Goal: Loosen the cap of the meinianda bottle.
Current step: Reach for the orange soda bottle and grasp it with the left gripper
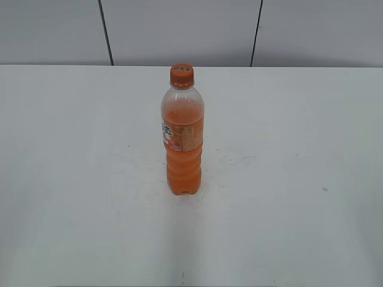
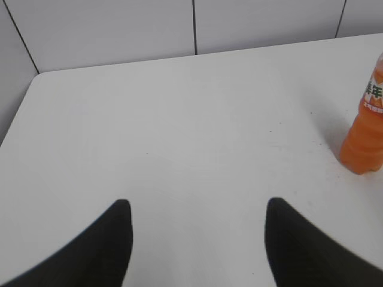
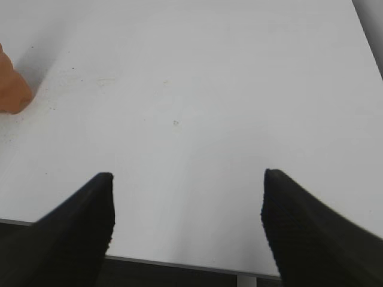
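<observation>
The cap (image 1: 182, 75) sits screwed on top of the meinianda bottle (image 1: 182, 140), orange and ribbed, with a small pale mark on its flat top. The bottle stands upright near the middle of the white tabletop (image 1: 287, 197), its orange drink filling it up to the shoulder and its orange-and-white label wrapped around the upper body. Nothing touches it; neither arm shows in the exterior view.

From the left wrist view, the bottle's lower body (image 2: 364, 134) stands at the far right edge of the picture, well apart from the left gripper (image 2: 197, 206). That gripper hangs over bare tabletop, tilted down at a slant, its two dark fingers (image 2: 111, 239) spread wide with nothing between them.

From the right wrist view, only a rounded orange piece of the bottle's base (image 3: 12, 89) shows at the left edge. The right gripper (image 3: 187, 176) hovers near the tabletop's front edge, also angled down, its black textured fingers (image 3: 302, 227) held wide apart and empty. The bottle lies well off to its left.

Behind the tabletop runs a pale panelled wall (image 1: 179, 30) with dark vertical seams.
</observation>
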{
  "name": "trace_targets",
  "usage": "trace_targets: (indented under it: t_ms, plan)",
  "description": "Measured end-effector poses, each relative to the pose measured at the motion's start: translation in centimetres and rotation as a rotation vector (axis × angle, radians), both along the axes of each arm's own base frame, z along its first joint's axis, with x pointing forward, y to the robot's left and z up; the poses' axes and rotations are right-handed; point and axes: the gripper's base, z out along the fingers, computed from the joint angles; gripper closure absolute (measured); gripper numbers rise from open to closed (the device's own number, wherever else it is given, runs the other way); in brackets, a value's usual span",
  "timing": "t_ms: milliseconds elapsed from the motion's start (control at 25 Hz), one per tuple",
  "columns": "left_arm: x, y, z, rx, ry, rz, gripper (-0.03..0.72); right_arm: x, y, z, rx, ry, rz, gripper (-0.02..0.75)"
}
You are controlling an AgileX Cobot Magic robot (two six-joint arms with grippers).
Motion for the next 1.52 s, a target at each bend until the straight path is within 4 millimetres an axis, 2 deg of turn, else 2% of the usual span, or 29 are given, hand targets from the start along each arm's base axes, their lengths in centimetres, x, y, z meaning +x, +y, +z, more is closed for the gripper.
trace_targets:
  t_ms: [920, 1000, 1160, 1320, 1520]
  plan:
    - [0.0, 0.0, 0.0, 0.0, -0.005, 0.0, 0.253, 0.0, 0.0, 0.0, 0.0, 0.0, 0.0, 0.164]
    - [0.0, 0.0, 0.6, -0.002, -0.047, 0.002, 0.253, 0.0, 0.0, 0.0, 0.0, 0.0, 0.0, 0.164]
    - [0.4, 0.3, 2.5, 0.013, -0.258, 0.03, 0.253, 0.0, 0.0, 0.0, 0.0, 0.0, 0.0, 0.164]
    - [1.9, 0.7, 3.5, 0.057, -0.368, 0.062, 0.253, 0.0, 0.0, 0.0, 0.0, 0.0, 0.0, 0.164]
    - [6.3, 0.8, 2.4, 0.09, -0.371, 0.067, 0.253, 0.0, 0.0, 0.0, 0.0, 0.0, 0.0, 0.164]
